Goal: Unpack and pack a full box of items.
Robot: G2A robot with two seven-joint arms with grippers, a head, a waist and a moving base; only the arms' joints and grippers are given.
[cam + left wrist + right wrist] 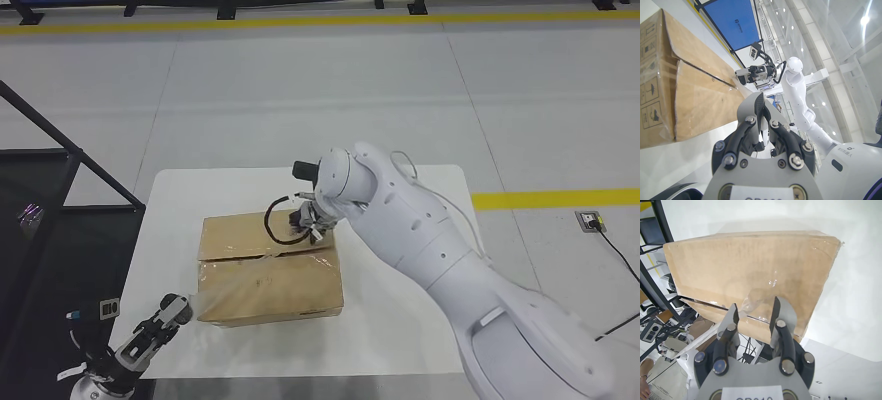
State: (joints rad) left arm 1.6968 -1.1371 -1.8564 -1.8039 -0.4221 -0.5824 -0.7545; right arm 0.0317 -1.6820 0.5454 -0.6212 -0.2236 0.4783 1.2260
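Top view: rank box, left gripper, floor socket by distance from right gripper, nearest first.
1. Box: directly under the right gripper, at the top seam.
2. Left gripper: by the box's near-left corner.
3. Floor socket: on the floor, past the table's right side.

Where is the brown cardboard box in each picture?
Top view: brown cardboard box in the middle of the white table.
Left wrist view: beyond the shut left claw, side and top showing.
Right wrist view: just past the open right claw.
Shared landmark: the taped seam between its top flaps.
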